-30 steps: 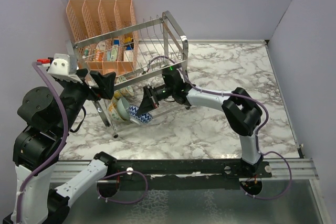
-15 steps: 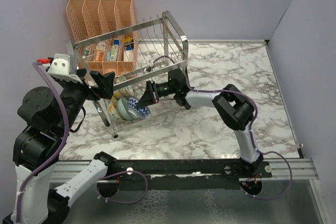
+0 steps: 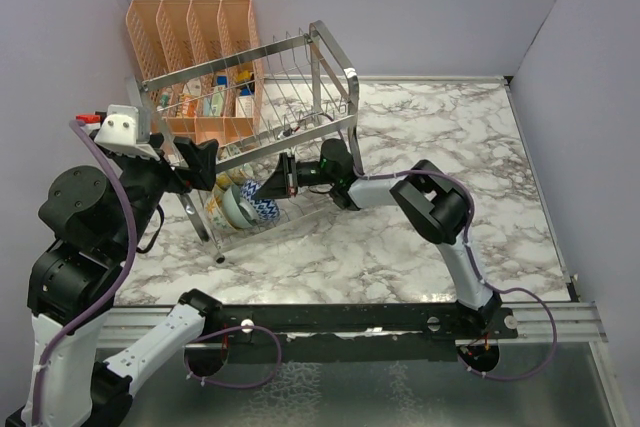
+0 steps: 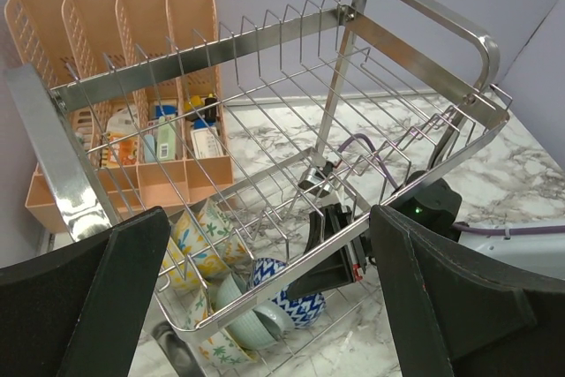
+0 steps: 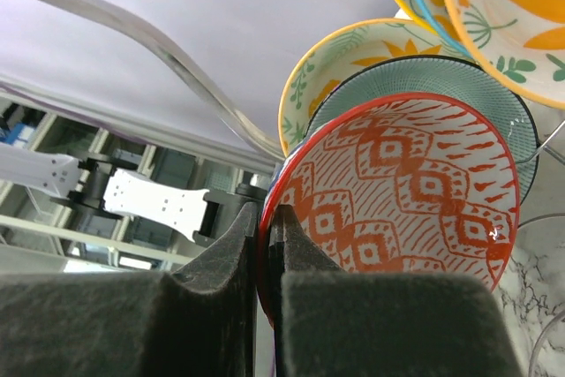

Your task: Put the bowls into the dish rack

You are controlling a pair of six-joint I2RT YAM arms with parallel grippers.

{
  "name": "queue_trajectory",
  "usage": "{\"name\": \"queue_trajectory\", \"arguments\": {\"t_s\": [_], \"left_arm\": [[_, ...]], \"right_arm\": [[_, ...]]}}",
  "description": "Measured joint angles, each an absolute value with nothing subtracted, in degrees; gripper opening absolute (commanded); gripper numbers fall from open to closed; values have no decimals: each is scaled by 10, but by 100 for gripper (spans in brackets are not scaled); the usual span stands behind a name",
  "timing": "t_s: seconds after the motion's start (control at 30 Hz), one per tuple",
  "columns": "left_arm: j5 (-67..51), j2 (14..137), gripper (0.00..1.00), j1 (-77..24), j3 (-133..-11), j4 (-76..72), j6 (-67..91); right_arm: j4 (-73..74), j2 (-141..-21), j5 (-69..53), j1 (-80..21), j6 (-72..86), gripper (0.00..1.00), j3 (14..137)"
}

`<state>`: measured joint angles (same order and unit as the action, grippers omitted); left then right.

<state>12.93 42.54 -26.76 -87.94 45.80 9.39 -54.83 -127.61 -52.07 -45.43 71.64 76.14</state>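
Right gripper (image 5: 267,218) clamped on the red bowl (image 5: 397,192)
The bowl sat against other bowls (image 5: 353,50) inside the dish rack (image 4: 415,57); the left gripper (image 4: 269,253) had its fingers wide apart

The right fingers (image 3: 276,185) hold a blue-patterned bowl (image 3: 263,204) in the dish rack's (image 3: 352,79) lower tier, against the other bowls (image 3: 226,205).

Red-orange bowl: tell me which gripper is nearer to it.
Right. The right gripper is shut on the rim of the red-orange bowl; the left gripper is open beside the dish rack, apart from the bowl.
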Motion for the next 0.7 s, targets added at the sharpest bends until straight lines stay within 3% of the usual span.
{"name": "queue_trajectory", "arguments": {"t_s": [0.53, 0.63, 0.7], "left_arm": [[133, 424, 99, -268, -880, 462, 88], [134, 424, 99, -268, -880, 465, 88], [134, 424, 99, -268, -880, 466, 88]], "right_arm": [[-658, -1342, -466, -455, 833, 1, 762], [-657, -1342, -463, -454, 839, 10, 762], [-656, -1342, -460, -454, 840, 23, 762]]}}
